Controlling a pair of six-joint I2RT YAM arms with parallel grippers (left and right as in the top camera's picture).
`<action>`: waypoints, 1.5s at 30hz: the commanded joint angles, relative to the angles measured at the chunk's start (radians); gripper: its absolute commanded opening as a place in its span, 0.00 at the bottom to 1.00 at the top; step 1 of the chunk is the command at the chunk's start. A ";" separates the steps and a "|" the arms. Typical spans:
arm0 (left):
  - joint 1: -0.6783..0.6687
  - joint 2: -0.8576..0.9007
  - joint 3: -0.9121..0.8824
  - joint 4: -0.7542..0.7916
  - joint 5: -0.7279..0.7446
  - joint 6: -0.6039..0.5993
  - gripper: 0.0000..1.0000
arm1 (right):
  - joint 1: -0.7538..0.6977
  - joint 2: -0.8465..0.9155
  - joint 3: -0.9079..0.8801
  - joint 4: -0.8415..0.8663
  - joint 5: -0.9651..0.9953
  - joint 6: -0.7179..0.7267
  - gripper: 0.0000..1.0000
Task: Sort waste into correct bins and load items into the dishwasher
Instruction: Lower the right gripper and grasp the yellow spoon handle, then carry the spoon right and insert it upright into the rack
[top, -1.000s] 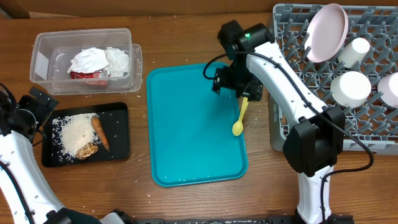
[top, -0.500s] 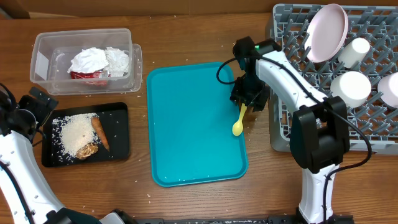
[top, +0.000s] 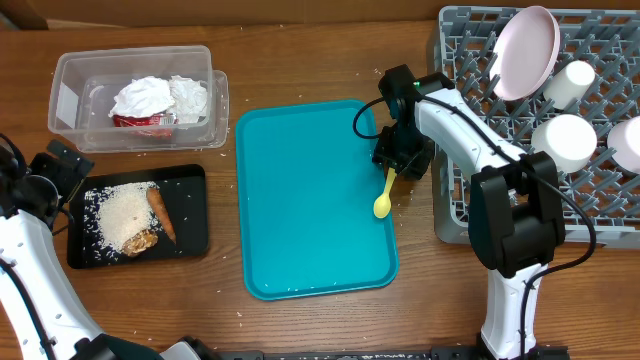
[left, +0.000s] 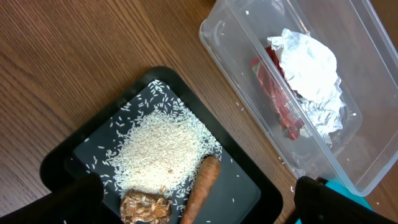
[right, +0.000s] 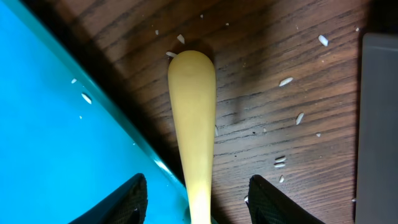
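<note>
The small yellow spoon (top: 384, 194) lies across the teal tray's right rim, bowl end towards the front. In the right wrist view its handle (right: 193, 112) runs between my right gripper's (right: 196, 205) fingers, which are partly open. My right gripper (top: 400, 163) is just above the handle, beside the grey dish rack (top: 470, 50). The rack holds the pink plate (top: 527, 50) and white dishes. My left gripper (left: 199, 202) is open and empty over the black tray (left: 249, 180), which holds rice (left: 161, 149), carrot (left: 202, 186) and brown chunk (left: 146, 208). The clear tub (left: 230, 62) holds crumpled foil and wrapper (left: 280, 106).
The teal tray (top: 310, 230) lies mid-table with a few rice grains on it. Loose rice grains lie on the wood between the tray and the rack (right: 286, 81). The black tray (top: 190, 215) and the clear tub (top: 70, 75) sit at the left.
My right gripper moved right and towards the front, from over the tray's back right corner to over the spoon's handle. The spoon and the left arm have not moved.
</note>
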 joint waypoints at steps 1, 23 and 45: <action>0.002 0.003 0.005 0.002 -0.006 -0.010 1.00 | -0.005 0.002 -0.012 0.005 0.015 -0.005 0.54; 0.002 0.003 0.005 0.002 -0.006 -0.010 1.00 | -0.005 0.003 -0.062 0.050 0.035 0.006 0.52; 0.002 0.003 0.005 0.002 -0.006 -0.010 1.00 | -0.039 0.065 -0.062 0.040 -0.024 0.014 0.38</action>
